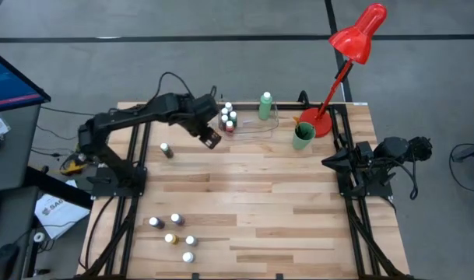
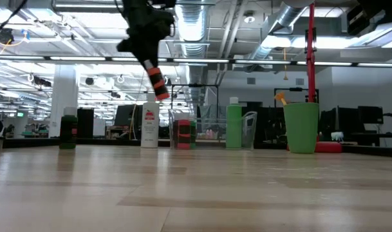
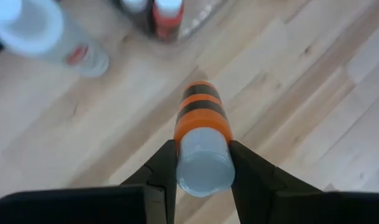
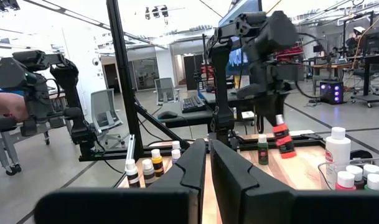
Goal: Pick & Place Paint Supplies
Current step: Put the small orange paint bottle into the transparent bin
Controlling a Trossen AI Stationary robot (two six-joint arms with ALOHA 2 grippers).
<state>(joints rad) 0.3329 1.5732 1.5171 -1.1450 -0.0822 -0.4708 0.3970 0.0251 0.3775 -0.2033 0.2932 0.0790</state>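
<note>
The left gripper (image 3: 203, 163) is clenched on an orange bottle (image 3: 201, 134), its two fingers (image 3: 161, 171) pinching the white cap end while the body hangs free, tilted, above the table (image 1: 299, 202). In the high view it hangs just beside the tray (image 1: 256, 124), on the side facing the left arm's base. Inside the tray stand several small capped bottles, a red one (image 3: 167, 18) among them, with a tall white bottle (image 2: 149, 125) beside them and a tall green bottle (image 1: 265, 106) at the tray's far edge. A dark-green bottle (image 1: 166, 150) stands alone, well apart from the tray, and more small bottles (image 1: 174, 231) cluster at the near left of the table. The green cup (image 1: 303, 135) sits just past the tray's other end.

The orange bottle looks light, rigid and smooth-sided plastic, so it may slip or swing; gripped only by the cap it could pivot, and a hold across the labelled body would likely be steadier.

The right gripper (image 4: 207, 163) waits with its fingers closed on nothing, by the table's right edge.
</note>
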